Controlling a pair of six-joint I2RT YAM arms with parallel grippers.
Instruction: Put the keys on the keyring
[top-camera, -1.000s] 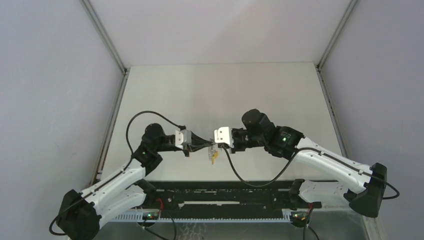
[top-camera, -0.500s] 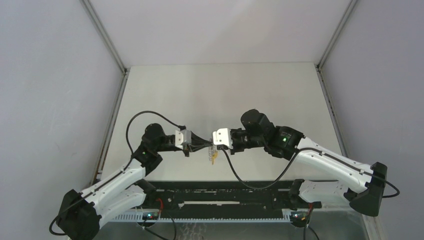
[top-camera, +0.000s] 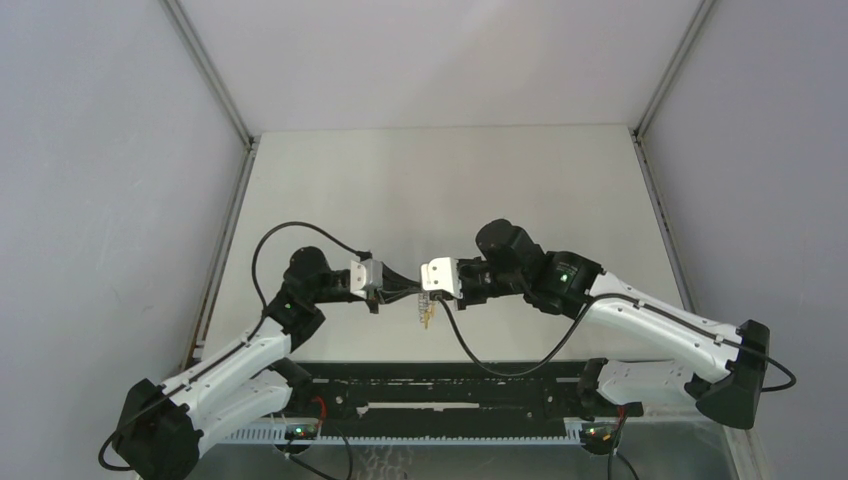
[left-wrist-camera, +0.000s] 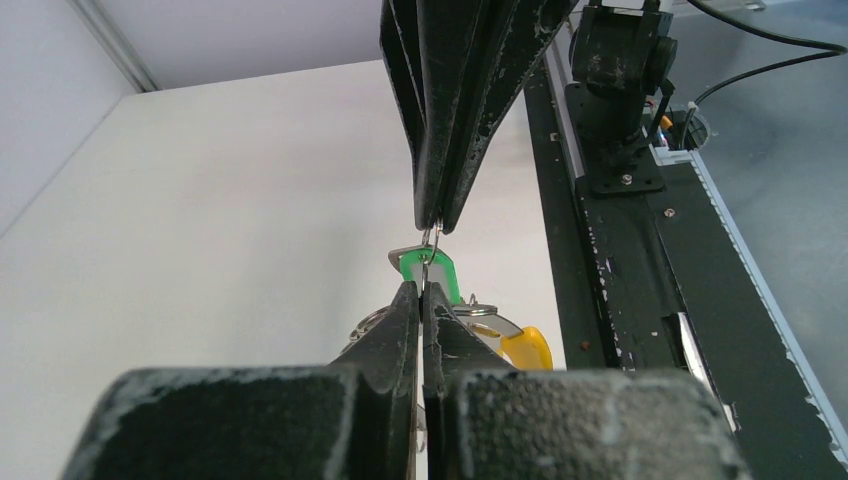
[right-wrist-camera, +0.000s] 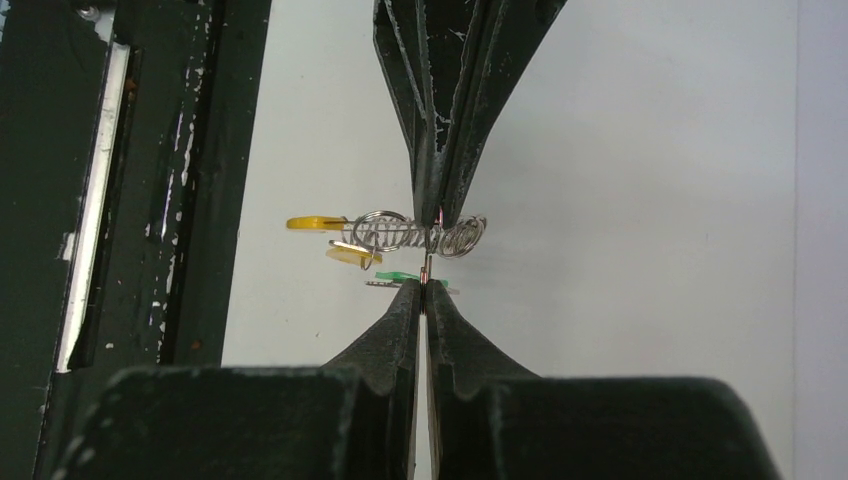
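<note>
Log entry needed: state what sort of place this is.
Probably a lab robot cell: white table walled by plain grey panels, left arm and right arm bolted to a black rail.

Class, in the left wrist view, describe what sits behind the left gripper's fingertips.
A green key head sits behind the left gripper, a yellow key head lower right; keyring wire rises to the right gripper. The fingers hide the key blades.

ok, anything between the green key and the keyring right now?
Nothing visible. The left hand and right hand are both shut on the keyring, tips facing, and the green key sits right at the wire between them. The yellow key hangs beside it.
</note>
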